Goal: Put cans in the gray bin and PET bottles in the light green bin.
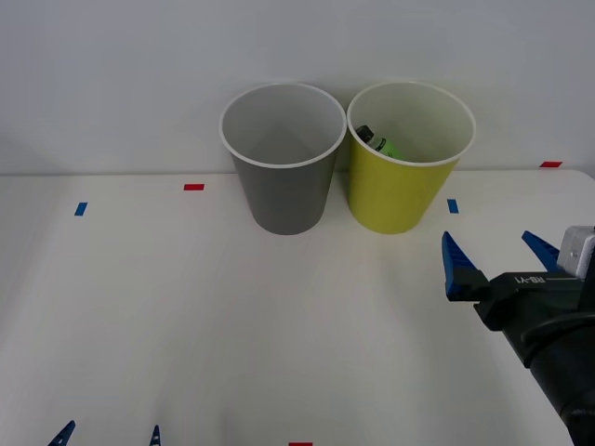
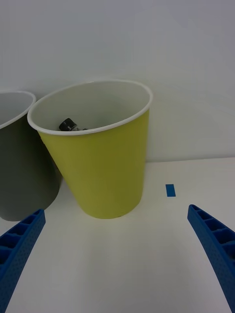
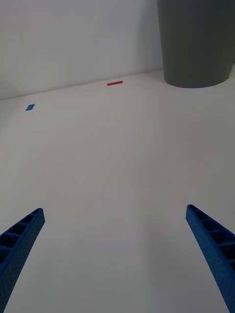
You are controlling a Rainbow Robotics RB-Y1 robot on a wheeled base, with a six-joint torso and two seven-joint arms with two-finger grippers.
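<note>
The gray bin (image 1: 284, 177) and the light green bin (image 1: 402, 177) stand side by side at the back of the white table. A green-labelled PET bottle (image 1: 376, 141) with a black cap (image 2: 68, 124) lies inside the light green bin (image 2: 105, 161). My right gripper (image 1: 499, 257) hovers open and empty in front of that bin, to its right. Low at the table's front left, my left gripper (image 1: 109, 435) is open, with the gray bin (image 3: 198, 44) far ahead of it. No can is in sight.
Small blue (image 1: 81, 209) and red (image 1: 193, 187) tape marks dot the table (image 1: 232, 325). A white wall rises right behind the bins. The table's back edge runs just behind them.
</note>
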